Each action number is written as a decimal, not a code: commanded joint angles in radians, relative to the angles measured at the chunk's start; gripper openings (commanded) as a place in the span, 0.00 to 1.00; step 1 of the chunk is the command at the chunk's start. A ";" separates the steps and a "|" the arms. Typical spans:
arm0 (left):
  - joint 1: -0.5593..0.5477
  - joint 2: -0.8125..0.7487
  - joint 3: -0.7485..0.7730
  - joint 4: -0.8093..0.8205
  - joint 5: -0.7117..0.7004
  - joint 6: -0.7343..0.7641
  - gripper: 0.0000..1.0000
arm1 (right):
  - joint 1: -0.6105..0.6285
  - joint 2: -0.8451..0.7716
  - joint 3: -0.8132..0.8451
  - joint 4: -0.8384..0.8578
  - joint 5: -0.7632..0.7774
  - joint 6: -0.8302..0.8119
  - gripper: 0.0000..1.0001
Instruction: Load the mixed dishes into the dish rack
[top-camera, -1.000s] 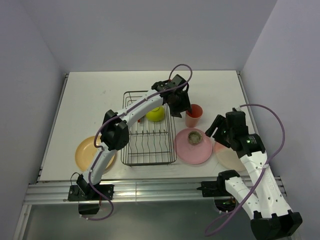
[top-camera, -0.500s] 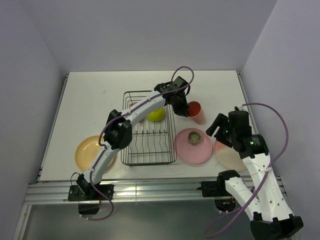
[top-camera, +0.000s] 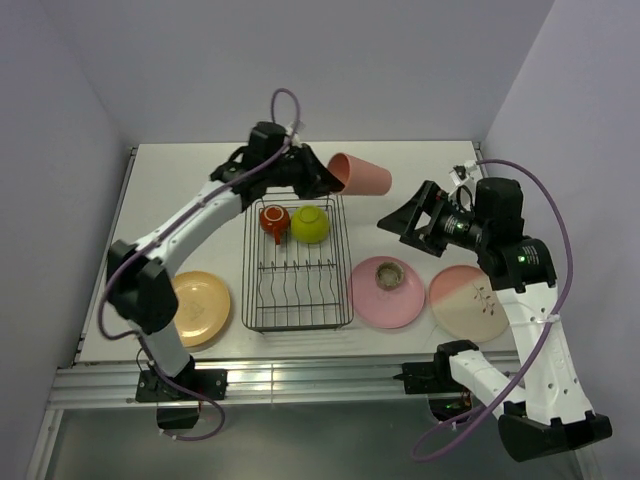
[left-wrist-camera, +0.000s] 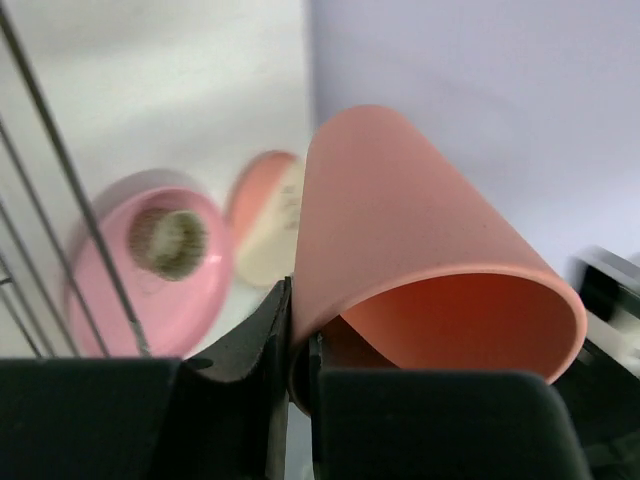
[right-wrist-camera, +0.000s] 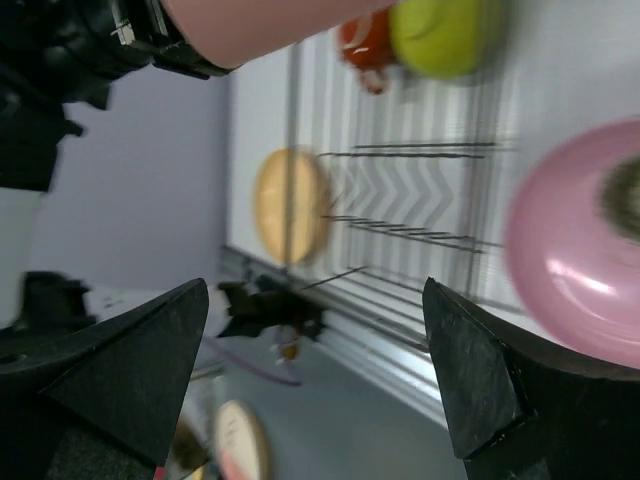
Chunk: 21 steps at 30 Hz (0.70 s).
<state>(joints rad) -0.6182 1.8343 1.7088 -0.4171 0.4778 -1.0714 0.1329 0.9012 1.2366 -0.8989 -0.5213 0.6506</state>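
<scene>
From above, the left gripper (top-camera: 328, 182) grasps the salmon tumbler (top-camera: 362, 174) at upper centre, in the air over the far right corner of the dish rack (top-camera: 298, 322). In the left wrist view its jaws are clenched on the tumbler's rim. In the right wrist view the right gripper (right-wrist-camera: 315, 380) is released, with its jaws wide apart.

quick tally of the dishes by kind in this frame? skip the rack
Plates: 3 (yellow-orange plate, pink plate, pink-and-cream plate)
Bowls: 2 (lime-green bowl, small tan bowl)
Cups: 2 (salmon tumbler, red-orange handled cup)
Total: 7
</scene>
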 joint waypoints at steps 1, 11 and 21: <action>0.047 -0.195 -0.171 0.354 0.203 -0.120 0.00 | -0.004 0.005 -0.041 0.205 -0.304 0.150 0.95; 0.067 -0.441 -0.505 0.739 0.344 -0.309 0.00 | 0.036 0.093 -0.060 0.504 -0.414 0.325 0.94; 0.080 -0.532 -0.624 0.864 0.389 -0.392 0.00 | 0.059 0.206 -0.043 0.837 -0.470 0.559 0.91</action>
<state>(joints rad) -0.5339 1.3617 1.0981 0.3187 0.7910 -1.4349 0.1852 1.0855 1.1671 -0.2687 -0.9684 1.0878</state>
